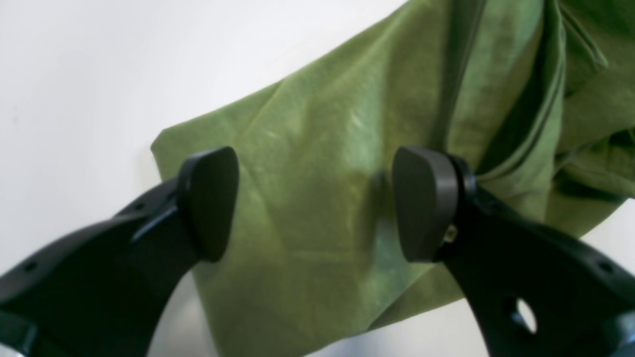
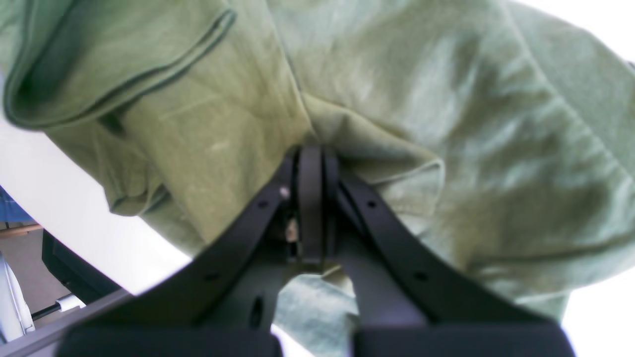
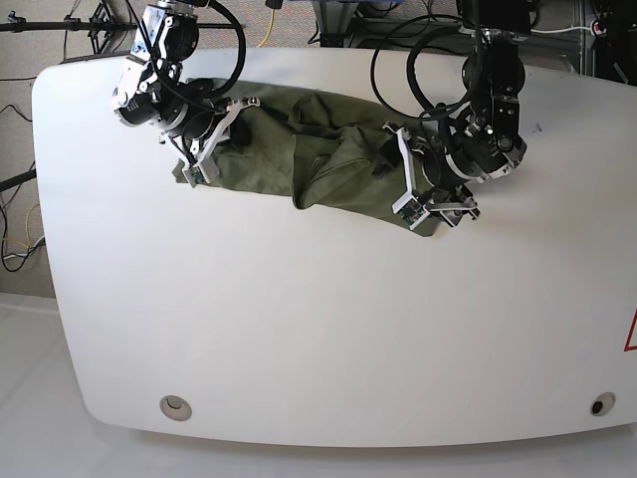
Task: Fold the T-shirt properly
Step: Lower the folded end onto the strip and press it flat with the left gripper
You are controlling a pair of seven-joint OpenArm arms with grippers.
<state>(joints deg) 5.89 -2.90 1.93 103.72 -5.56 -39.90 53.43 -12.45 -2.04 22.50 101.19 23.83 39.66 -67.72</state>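
Note:
The olive-green T-shirt [image 3: 309, 159] lies bunched in a long crumpled strip across the far part of the white table [image 3: 299, 329]. My right gripper [image 2: 310, 163] is shut on a fold of the shirt [image 2: 446, 99] near a hemmed edge; in the base view it [image 3: 224, 129] is at the strip's left end. My left gripper [image 1: 317, 203] is open, with its pads [image 1: 208, 203] spread on either side of a flat corner of the shirt [image 1: 307, 148]; in the base view it [image 3: 390, 159] is over the strip's right end. The collar and label are hidden.
Cables [image 3: 398, 60] run from both arms across the table's far edge. Two round holes [image 3: 176, 404] sit near the table's front edge. In the right wrist view the table's edge and floor gear [image 2: 64, 263] show at the lower left.

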